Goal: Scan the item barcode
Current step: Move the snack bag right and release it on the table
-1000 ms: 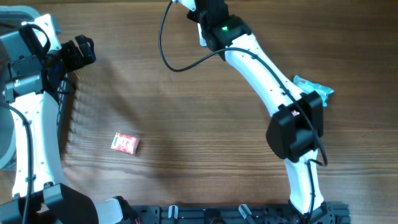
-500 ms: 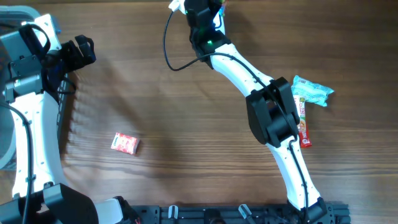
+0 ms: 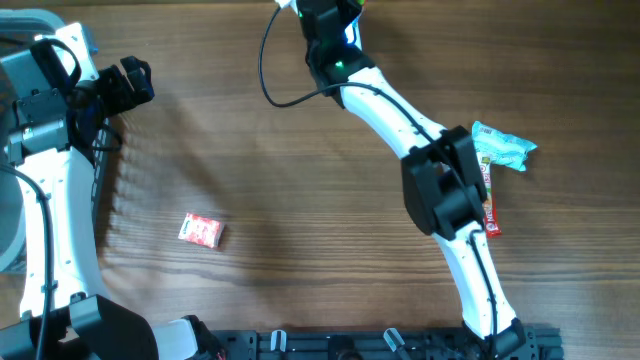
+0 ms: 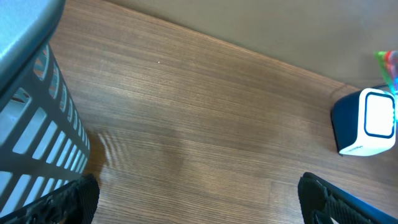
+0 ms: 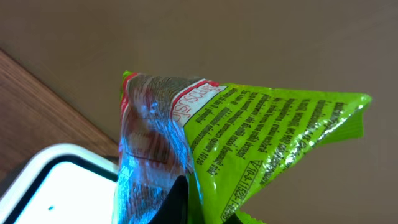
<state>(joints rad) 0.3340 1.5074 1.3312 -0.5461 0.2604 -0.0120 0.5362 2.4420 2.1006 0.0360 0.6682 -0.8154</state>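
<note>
Red packet [image 3: 201, 230] right up against teal packet [image 3: 500, 147]

The table [image 3: 300, 200] is showing matt, fine-grained wood; the green packet [image 5: 249, 143] is gleaming as crinkled, glossy plastic film. The scanner [image 4: 367, 121] is looking like smooth white-and-blue plastic; the basket [image 4: 31, 124] is showing grey, matt plastic slats.

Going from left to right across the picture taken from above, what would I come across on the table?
basket → left gripper, jaws open → red-and-white packet → teal packet. The white right arm stretches across too much of the width to have one place in the order.
</note>
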